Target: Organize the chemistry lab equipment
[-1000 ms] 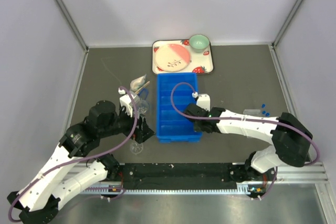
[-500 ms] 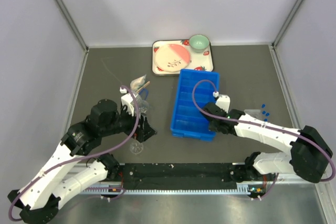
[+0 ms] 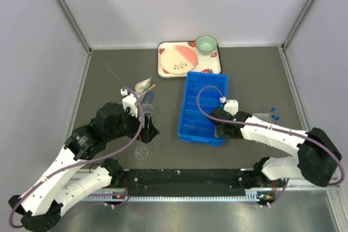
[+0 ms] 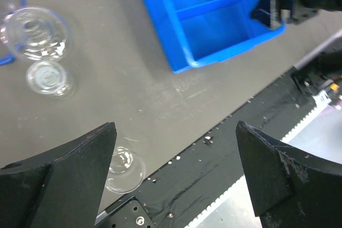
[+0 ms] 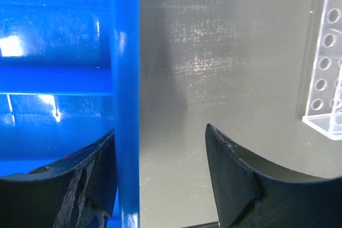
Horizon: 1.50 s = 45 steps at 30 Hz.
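Two clear glass beakers (image 4: 35,30) and a dish (image 4: 125,169) stood on the grey desk (image 4: 128,94) left of the blue bin (image 3: 202,107), the dish nearest the front rail. The clear holed rack (image 5: 326,78) lay right of the bin, apart from it. The left tool (image 4: 175,132) hung wide open and empty over bare desk. The right tool (image 5: 160,132) stood parted astride the bin's right wall, gripping nothing.

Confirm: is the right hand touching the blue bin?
Cannot tell. Right wrist view: one finger of the right hand clears the blue bin wall; the other's contact is hidden.
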### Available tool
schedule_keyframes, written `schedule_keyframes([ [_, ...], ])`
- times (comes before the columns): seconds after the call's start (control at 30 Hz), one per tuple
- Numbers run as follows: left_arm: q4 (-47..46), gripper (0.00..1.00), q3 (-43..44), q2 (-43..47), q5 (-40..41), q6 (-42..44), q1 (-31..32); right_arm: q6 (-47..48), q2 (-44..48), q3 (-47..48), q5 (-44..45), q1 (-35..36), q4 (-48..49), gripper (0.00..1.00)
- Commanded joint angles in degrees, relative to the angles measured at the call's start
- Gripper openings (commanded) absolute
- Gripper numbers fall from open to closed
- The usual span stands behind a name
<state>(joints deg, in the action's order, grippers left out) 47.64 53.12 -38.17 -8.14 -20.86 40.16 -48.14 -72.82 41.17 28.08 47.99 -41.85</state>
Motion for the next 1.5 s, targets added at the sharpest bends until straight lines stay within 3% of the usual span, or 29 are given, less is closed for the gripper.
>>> schedule_keyframes([
  [0.0,2.19,0.99,2.86,-2.25,10.85,-2.69,-0.26,3.04,3.03,5.76,4.00,-0.35,-4.82,0.62],
  [0.3,-0.70,0.99,5.33,-14.90,16.22,-2.96,-2.36,9.64,6.89,20.52,7.17,0.35,-9.57,0.63],
  [0.5,-4.30,0.99,3.48,-22.55,17.46,-2.43,-8.34,12.10,6.55,25.18,6.82,1.67,-9.22,0.63],
  [0.67,-7.64,0.98,5.14,-29.31,17.46,-2.08,-12.38,13.33,5.41,25.63,7.61,3.17,-7.90,0.63],
  [0.93,-12.12,0.98,7.43,-39.77,18.61,-3.66,-13.53,14.56,6.28,23.26,7.26,3.34,-5.01,0.67],
  [1.47,-15.21,0.98,11.04,-50.68,19.65,-3.31,-14.93,15.27,8.22,17.37,6.46,3.34,-1.49,0.72],
])
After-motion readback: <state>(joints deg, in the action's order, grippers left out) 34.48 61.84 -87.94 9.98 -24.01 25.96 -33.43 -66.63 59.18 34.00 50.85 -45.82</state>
